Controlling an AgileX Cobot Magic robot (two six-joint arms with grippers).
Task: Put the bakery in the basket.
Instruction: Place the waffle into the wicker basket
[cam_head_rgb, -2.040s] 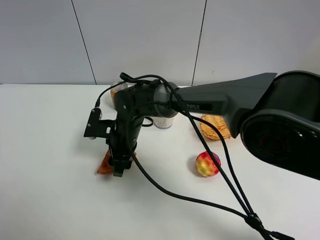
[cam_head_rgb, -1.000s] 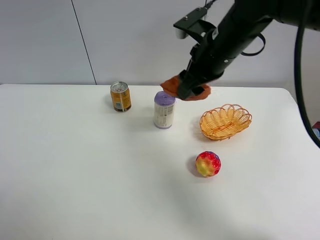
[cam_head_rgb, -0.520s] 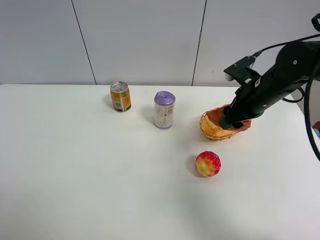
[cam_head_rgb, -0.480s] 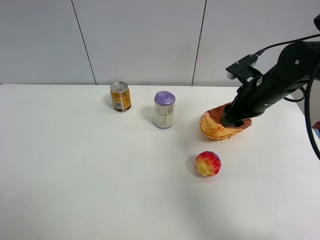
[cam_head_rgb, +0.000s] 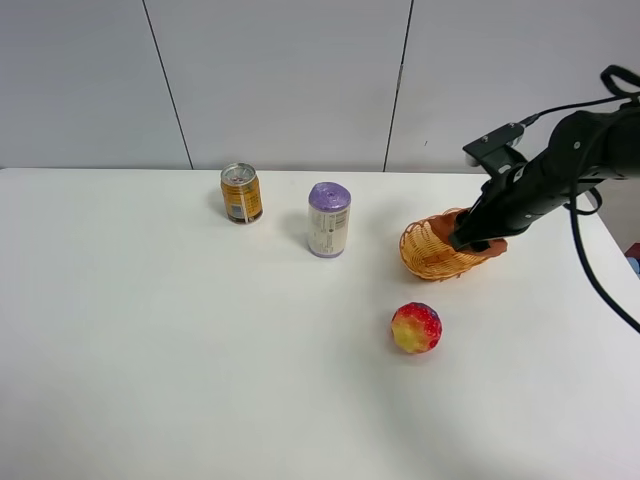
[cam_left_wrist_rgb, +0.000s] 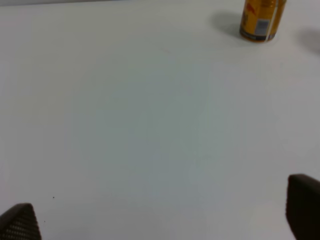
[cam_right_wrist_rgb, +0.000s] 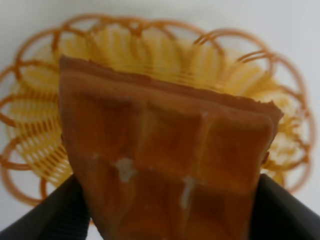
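My right gripper (cam_head_rgb: 471, 240) is clamped on the bakery (cam_right_wrist_rgb: 170, 150), one dark finger (cam_right_wrist_rgb: 60, 212) on each side of the waffle wedge. The right wrist view shows its square dents close up. The bakery sits over the basket (cam_head_rgb: 425, 257), with the scalloped rim showing around it. I can't tell if it touches the basket bottom. In the high view the gripper tip is down at the basket's right side, arm coming in from the right edge.

The basket is on the white table (cam_head_rgb: 150, 350), right of centre. A red-yellow bumpy ball (cam_head_rgb: 416, 328) lies near it toward the camera, not touching. A purple-topped can (cam_head_rgb: 328, 220) stands upright left of the basket. An orange can (cam_head_rgb: 241, 193) stands further left and back, also upright.

My left gripper (cam_left_wrist_rgb: 160, 217) is spread wide with nothing between the fingers, over bare table. It is not visible in the high view.
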